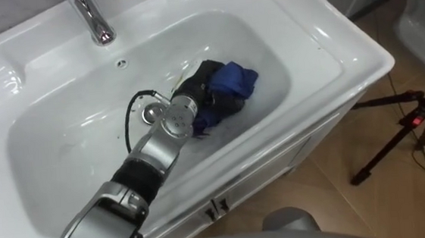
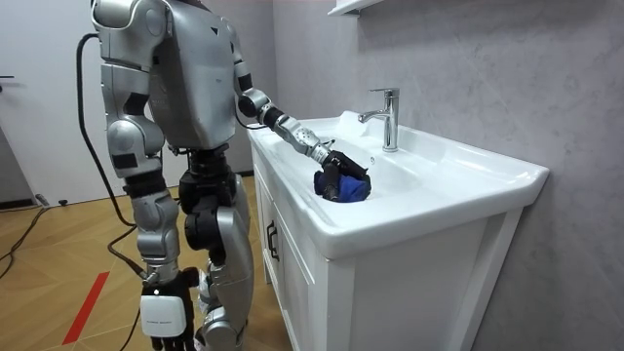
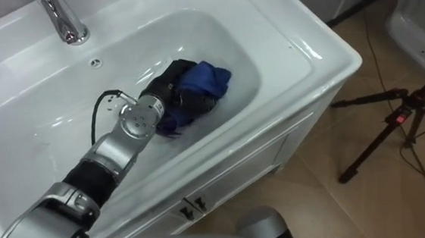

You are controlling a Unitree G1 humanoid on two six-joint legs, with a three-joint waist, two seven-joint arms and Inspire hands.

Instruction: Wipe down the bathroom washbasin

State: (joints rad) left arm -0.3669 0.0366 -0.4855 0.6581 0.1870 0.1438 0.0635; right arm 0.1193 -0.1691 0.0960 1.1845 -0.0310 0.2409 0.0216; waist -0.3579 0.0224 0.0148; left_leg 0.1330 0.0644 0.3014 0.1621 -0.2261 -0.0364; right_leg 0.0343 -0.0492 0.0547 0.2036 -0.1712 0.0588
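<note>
left eye view: clutches a crumpled blue cloth [image 1: 236, 81] in the dark left hand [image 1: 198, 82], low in the white ceramic basin [image 1: 63, 150], cloth bulging rightward past the curled fingers, round metal drain [image 1: 150, 114] just left of the wrist.

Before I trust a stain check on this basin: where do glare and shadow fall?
Left eye view: glare streaks the rim of the basin at its right corner and the chrome faucet; soft shadow lies beside the left hand and the blue cloth. Room view: even light, no harsh glare on the rim.
</note>
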